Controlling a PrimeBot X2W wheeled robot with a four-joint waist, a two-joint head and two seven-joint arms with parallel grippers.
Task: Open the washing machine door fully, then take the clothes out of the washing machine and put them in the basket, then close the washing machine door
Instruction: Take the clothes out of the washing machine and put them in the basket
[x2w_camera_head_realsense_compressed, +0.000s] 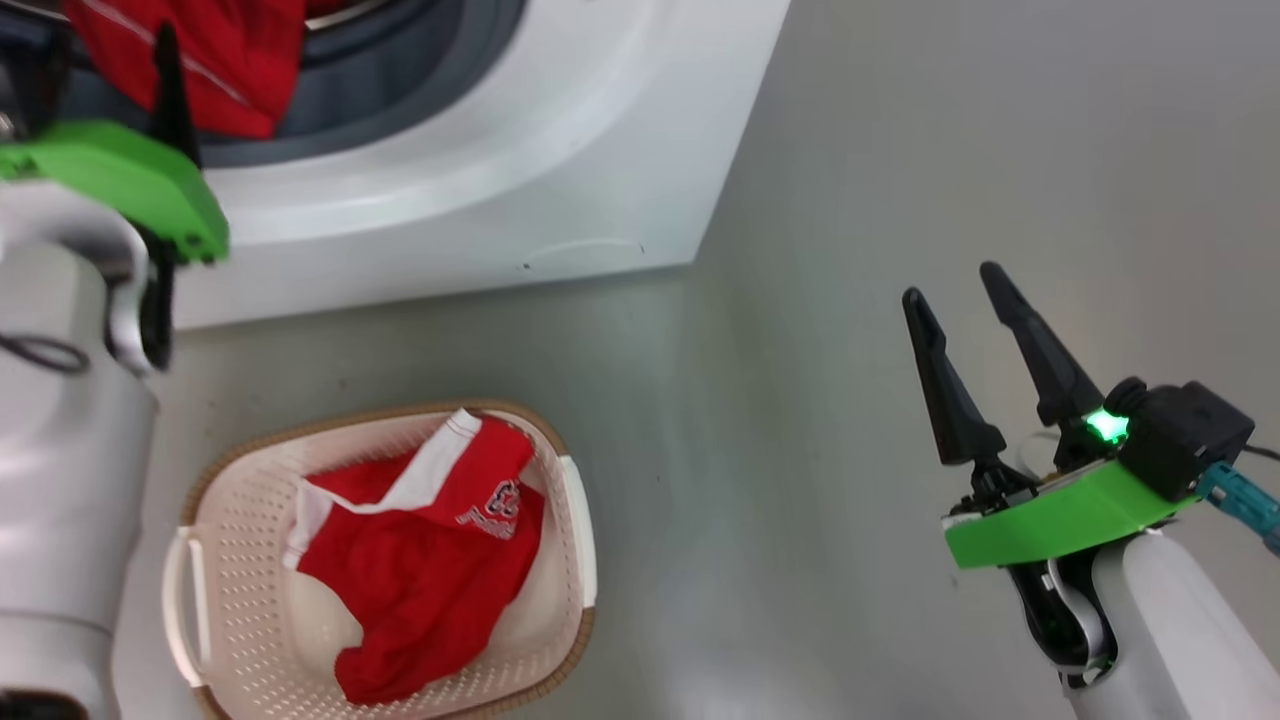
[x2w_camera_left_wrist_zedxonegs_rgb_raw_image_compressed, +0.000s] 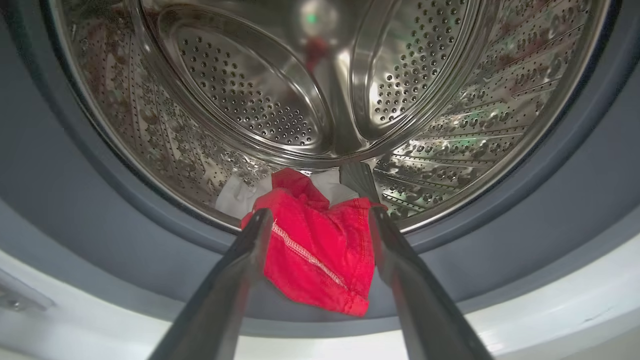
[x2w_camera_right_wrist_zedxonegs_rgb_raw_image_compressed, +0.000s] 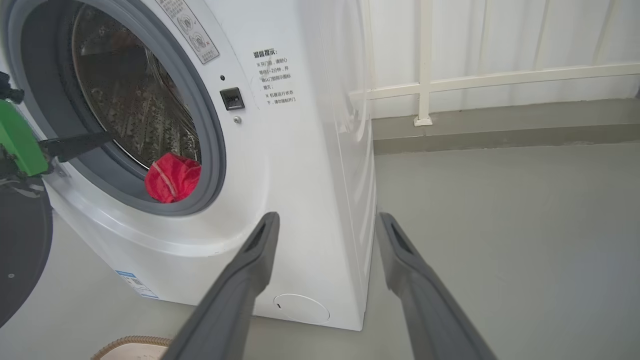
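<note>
1 garment (x2w_camera_head_realsense_compressed: 420, 570) lies in the basket (x2w_camera_head_realsense_compressed: 240, 540) before the washing machine (x2w_camera_head_realsense_compressed: 520, 170); a 2nd garment (x2w_camera_left_wrist_zedxonegs_rgb_raw_image_compressed: 320, 250) overhangs its gasket (x2w_camera_left_wrist_zedxonegs_rgb_raw_image_compressed: 75, 200).

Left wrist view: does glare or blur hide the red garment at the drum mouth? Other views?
Left wrist view: the drum glares, left gripper's fingers are blurred, the red garment between them is sharp. Head view: even light, sheen on the floor, basket crisp. Right wrist view: the washing machine bows from the wide lens, right gripper's fingers soft.
</note>
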